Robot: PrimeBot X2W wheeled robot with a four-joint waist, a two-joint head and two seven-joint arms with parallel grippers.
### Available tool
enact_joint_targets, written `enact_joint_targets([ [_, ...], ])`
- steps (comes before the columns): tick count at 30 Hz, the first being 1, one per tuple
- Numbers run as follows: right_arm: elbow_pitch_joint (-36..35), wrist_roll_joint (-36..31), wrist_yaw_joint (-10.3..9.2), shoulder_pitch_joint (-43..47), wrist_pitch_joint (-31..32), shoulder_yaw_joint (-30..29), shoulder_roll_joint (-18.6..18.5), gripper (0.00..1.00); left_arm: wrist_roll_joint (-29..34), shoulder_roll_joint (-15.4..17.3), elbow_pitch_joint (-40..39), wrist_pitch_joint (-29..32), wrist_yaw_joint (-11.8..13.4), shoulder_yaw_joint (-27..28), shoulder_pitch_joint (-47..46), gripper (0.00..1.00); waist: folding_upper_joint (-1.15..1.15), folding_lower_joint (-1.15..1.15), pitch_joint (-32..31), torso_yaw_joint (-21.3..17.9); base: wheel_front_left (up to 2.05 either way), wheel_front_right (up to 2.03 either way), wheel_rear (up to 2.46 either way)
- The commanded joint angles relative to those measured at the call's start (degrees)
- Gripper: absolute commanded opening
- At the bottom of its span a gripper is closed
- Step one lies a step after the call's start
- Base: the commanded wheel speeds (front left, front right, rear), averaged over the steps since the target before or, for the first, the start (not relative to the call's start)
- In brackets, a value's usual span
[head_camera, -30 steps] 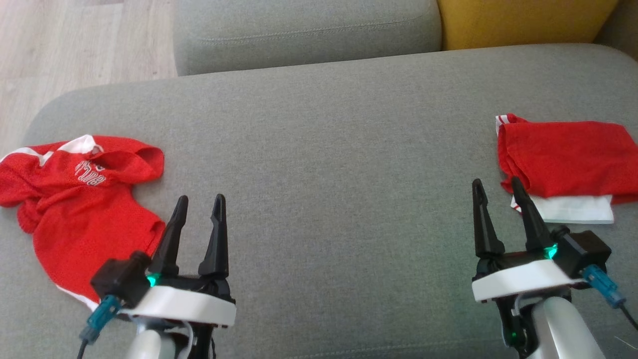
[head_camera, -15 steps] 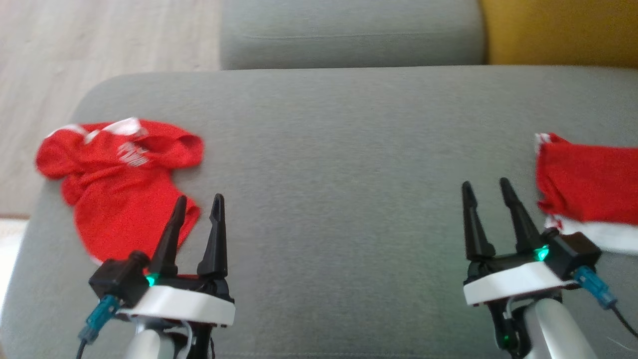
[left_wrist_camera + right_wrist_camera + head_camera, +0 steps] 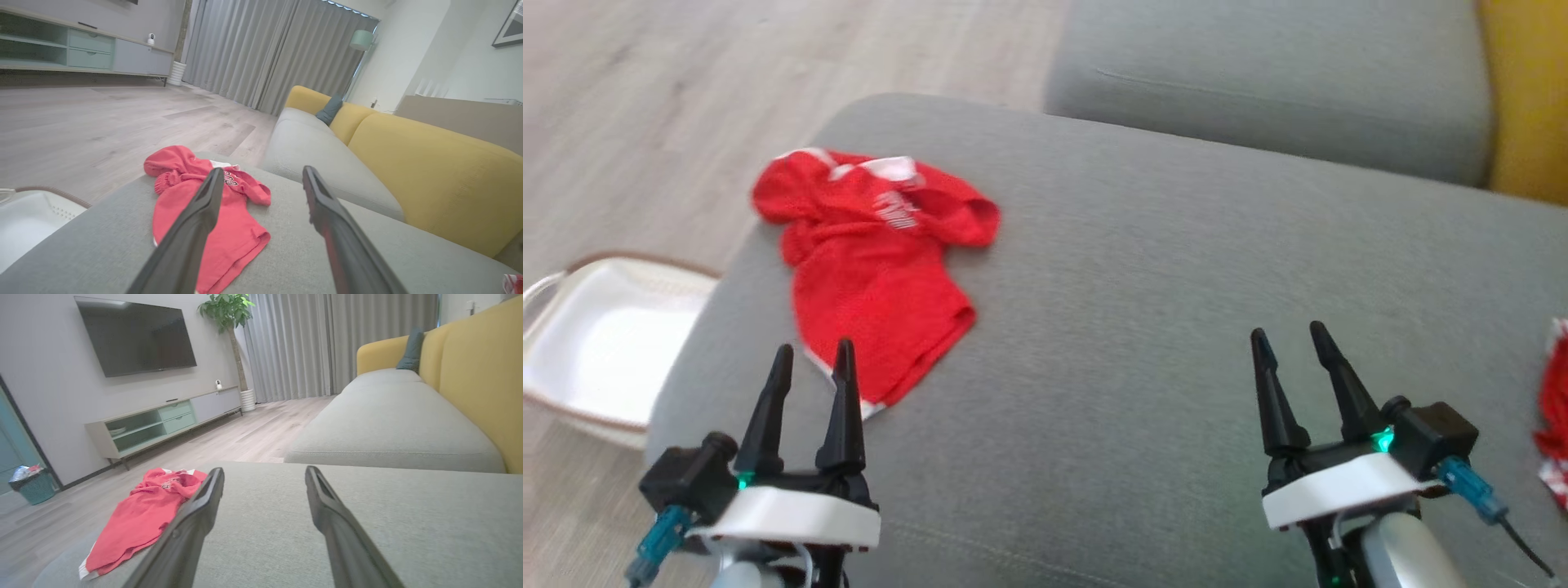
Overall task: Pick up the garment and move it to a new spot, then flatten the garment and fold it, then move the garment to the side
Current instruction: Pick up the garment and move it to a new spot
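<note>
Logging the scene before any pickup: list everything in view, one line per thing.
Crumpled red mesh jersey: one, red with white trim, left on near cushion.
Second red garment: one, red and white, cushion's right edge, cropped.
Grey fabric seat cushions: two, grey, near one and another behind.
White plastic basket: one, white, brown rim, floor left of cushion.
Yellow sofa back: one, yellow, behind the seats.
Black wall television: one, black, above a low cabinet.
Left gripper: one, black fingers open, by jersey's hem.
Right gripper: one, black fingers open, over bare cushion.

Crumpled red garment (image 3: 874, 269) on grey cushion (image 3: 1176, 327)
</note>
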Motion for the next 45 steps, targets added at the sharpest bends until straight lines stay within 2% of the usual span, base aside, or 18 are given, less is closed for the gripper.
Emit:
enact_joint_targets([
  [1, -1.52, 0.31, -0.05, -1.26, -0.62, 1.52, -0.1, 1.0, 0.92, 0.26, -1.78, -0.31, 0.05, 2.04, -1.87, 1.0, 0.0, 0.0, -1.01, 3.18, 0.0, 0.0, 0.0],
  [13, -1.43, 1.18, -0.05, -0.27, -0.62, 1.75, -0.1, 1.0, 1.66, 0.26, -2.37, -0.31, -0.04, 3.42, -0.31, 1.0, 0.0, 0.0, -2.38, 8.46, 0.0, 0.0, 0.0],
  [23, -1.1, 1.15, -0.05, -0.48, -0.62, 2.21, -0.1, 1.0, 1.39, 0.26, -2.75, -0.31, -0.08, 6.24, -0.61, 1.0, 0.0, 0.0, -1.65, 8.96, 0.0, 0.0, 0.0],
  [31, -1.19, -0.32, -0.05, -1.93, -0.62, 0.74, -0.1, 1.0, 2.8, 0.26, -1.47, -0.31, -2.14, 10.7, -4.6, 1.0, 0.0, 0.0, 1.9, 5.96, 0.0, 0.0, 0.0],
  [35, -1.4, -1.9, -0.05, -3.14, -0.62, -0.6, -0.1, 1.0, 4.91, 1.19, 2.81, -0.31, -3.41, 11.94, -9.22, 1.0, 0.0, 0.0, 4.8, 3.93, 0.0, 0.0, 0.0],
  [39, -2.2, -4.38, -0.05, -5.34, -0.62, -2.25, -0.1, 1.0, 6.52, 5.11, 11.54, 0.26, -4.13, 11.4, -17.51, 1.0, 0.0, 0.0, 9.18, 1.01, 0.0, 0.0, 0.0],
  [45, -5.01, -6.51, -0.05, -8.57, 0.22, -4.51, -0.1, 1.0, 6.72, 10.45, 20.3, 6.02, -4.89, 9.39, -28.62, 1.0, 0.0, 0.0, 15.0, -2.67, 0.0, 0.0, 0.0],
])
